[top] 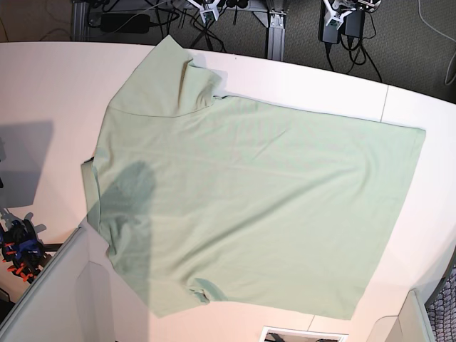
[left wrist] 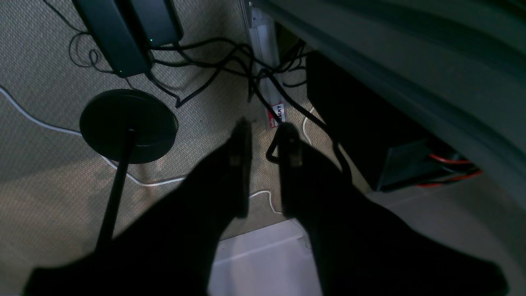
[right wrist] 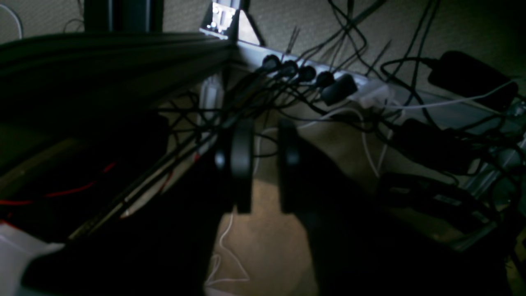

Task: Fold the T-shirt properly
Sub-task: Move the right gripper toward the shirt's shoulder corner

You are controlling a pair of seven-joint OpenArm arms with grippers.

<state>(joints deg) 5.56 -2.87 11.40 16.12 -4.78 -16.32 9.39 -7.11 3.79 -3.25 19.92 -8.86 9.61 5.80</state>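
While the T-shirt (top: 249, 206) lies spread flat on the white table (top: 43, 78), ready for folding, both grippers hang off it over carpet: left gripper (left wrist: 265, 139) and right gripper (right wrist: 263, 158), fingers slightly parted, nothing between them.

The T-shirt (top: 249, 199) lies spread flat on the table (top: 43, 85), covering its middle. One sleeve points to 11 o'clock, the hem faces 3 o'clock. Cables (top: 349, 35) lie beyond the table's 12 o'clock edge.
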